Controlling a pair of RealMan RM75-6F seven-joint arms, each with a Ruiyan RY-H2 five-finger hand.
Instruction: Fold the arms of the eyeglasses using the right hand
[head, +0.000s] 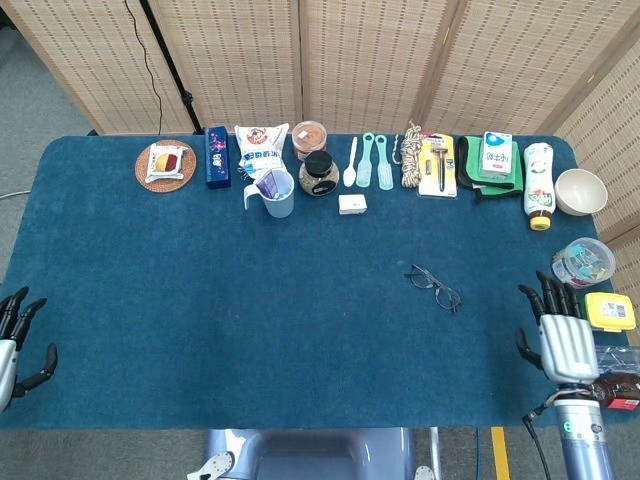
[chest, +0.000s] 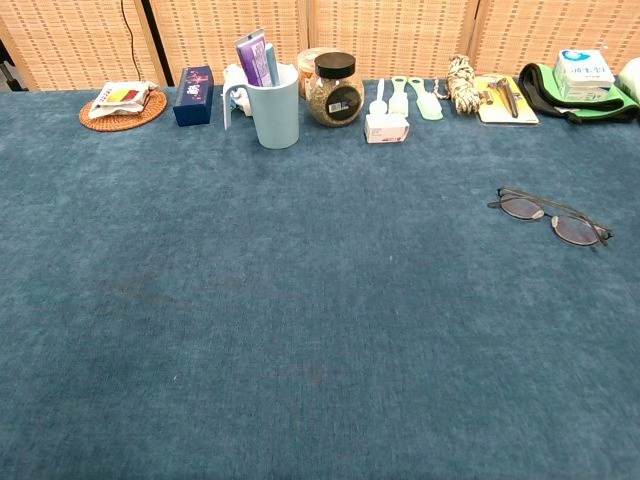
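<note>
The dark-framed eyeglasses (head: 434, 287) lie flat on the blue table, right of centre; the chest view shows the eyeglasses (chest: 551, 217) with their arms folded against the lenses. My right hand (head: 562, 338) hovers at the table's right front corner, well clear of the eyeglasses, fingers spread and holding nothing. My left hand (head: 14, 345) sits at the left front edge, fingers apart and empty. Neither hand appears in the chest view.
Along the far edge stand a coaster with a snack (head: 165, 164), a blue box (head: 217, 155), a cup (head: 277, 192), a jar (head: 319, 174), spoons, a rope and a green pouch (head: 490, 165). A bowl (head: 581, 191), tub, yellow box and bottles (head: 598, 375) crowd the right edge.
</note>
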